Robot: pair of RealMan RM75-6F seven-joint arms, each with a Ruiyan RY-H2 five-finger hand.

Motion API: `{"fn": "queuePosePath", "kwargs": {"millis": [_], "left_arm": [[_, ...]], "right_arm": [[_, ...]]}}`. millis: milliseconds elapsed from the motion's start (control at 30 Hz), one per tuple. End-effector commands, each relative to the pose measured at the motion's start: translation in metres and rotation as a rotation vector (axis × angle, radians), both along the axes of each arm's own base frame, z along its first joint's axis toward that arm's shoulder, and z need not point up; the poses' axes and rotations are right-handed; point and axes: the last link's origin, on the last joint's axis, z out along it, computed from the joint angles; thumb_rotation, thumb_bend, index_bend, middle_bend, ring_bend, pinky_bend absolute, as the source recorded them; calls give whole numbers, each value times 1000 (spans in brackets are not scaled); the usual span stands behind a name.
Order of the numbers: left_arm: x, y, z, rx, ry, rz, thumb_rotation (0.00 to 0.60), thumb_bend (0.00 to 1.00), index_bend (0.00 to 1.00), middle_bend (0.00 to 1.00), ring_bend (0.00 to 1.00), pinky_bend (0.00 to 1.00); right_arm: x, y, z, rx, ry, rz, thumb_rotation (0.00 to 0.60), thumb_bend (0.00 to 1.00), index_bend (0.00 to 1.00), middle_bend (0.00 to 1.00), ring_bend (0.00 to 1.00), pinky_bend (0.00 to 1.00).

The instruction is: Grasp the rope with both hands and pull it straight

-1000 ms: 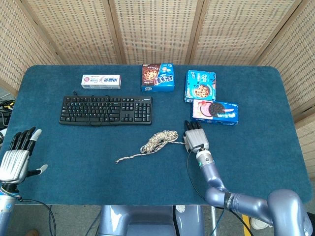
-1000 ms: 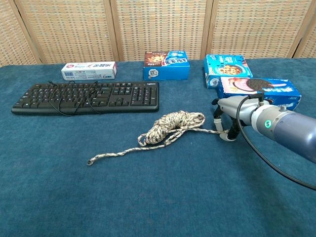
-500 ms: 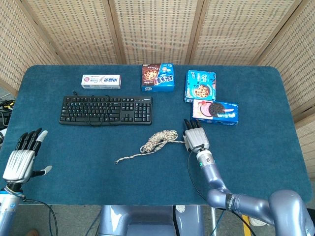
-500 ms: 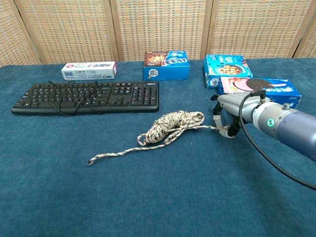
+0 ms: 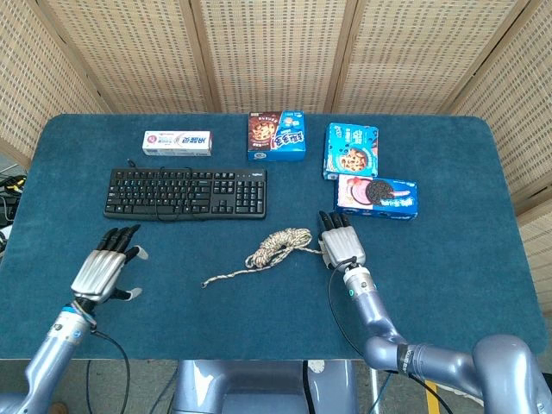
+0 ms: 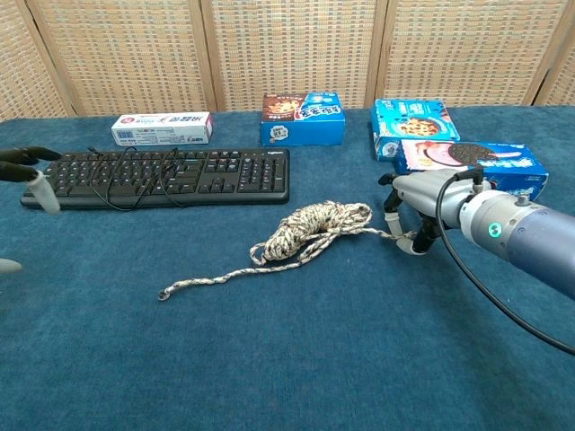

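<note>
In the head view, the rope [image 5: 274, 247] lies just below the centre of the frame as a loose bundle, with one free tail running down and to the left and ending at about mid-frame. The right hand [image 5: 341, 245] sits just right of the bundle, palm down, fingers pointing toward the top of the frame; it seems placed there because the rope's other end comes out on that side. From above I cannot tell whether it pinches the strand. The left hand [image 5: 105, 271] hovers in the lower left of the frame, fingers spread and holding nothing, well apart from the rope's tail; it looks set to approach that loose end. Along the top of the blue table [image 5: 466, 293] lie a keyboard [image 5: 185, 192], a toothpaste box [image 5: 178, 143] and three cookie boxes [image 5: 352, 164], all clear of the rope

In the chest view, the rope [image 6: 310, 233] sits at centre, its tail trailing to the lower left. The right hand [image 6: 409, 212] at centre right arches over a thin strand leading out of the bundle, thumb and fingers curved down round it; contact looks likely but a firm pinch is not plain. Only blurred fingertips [image 6: 27, 154] of the left hand show at the far left edge
</note>
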Motion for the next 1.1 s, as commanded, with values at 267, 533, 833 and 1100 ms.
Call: {"fn": "queuePosePath", "kwargs": {"millis": [267, 533, 833, 1100], "left_arm": [[46, 22, -46, -81, 13, -43, 600, 270, 424, 0, 0, 0], [70, 33, -75, -129, 57, -65, 600, 270, 450, 0, 0, 0], [80, 33, -106, -182, 61, -61, 600, 272, 465, 0, 0, 0], [87, 38, -120, -203, 89, -75, 600, 271, 465, 0, 0, 0]], "right_arm": [[0, 0, -1, 4, 2, 3, 600, 465, 638, 0, 0, 0], [1, 0, -3, 10, 1, 3, 600, 466, 645, 0, 0, 0], [-3, -1, -7, 22, 6, -4, 600, 465, 645, 0, 0, 0], [-6, -1, -12, 27, 11, -10, 600, 465, 645, 0, 0, 0]]}}
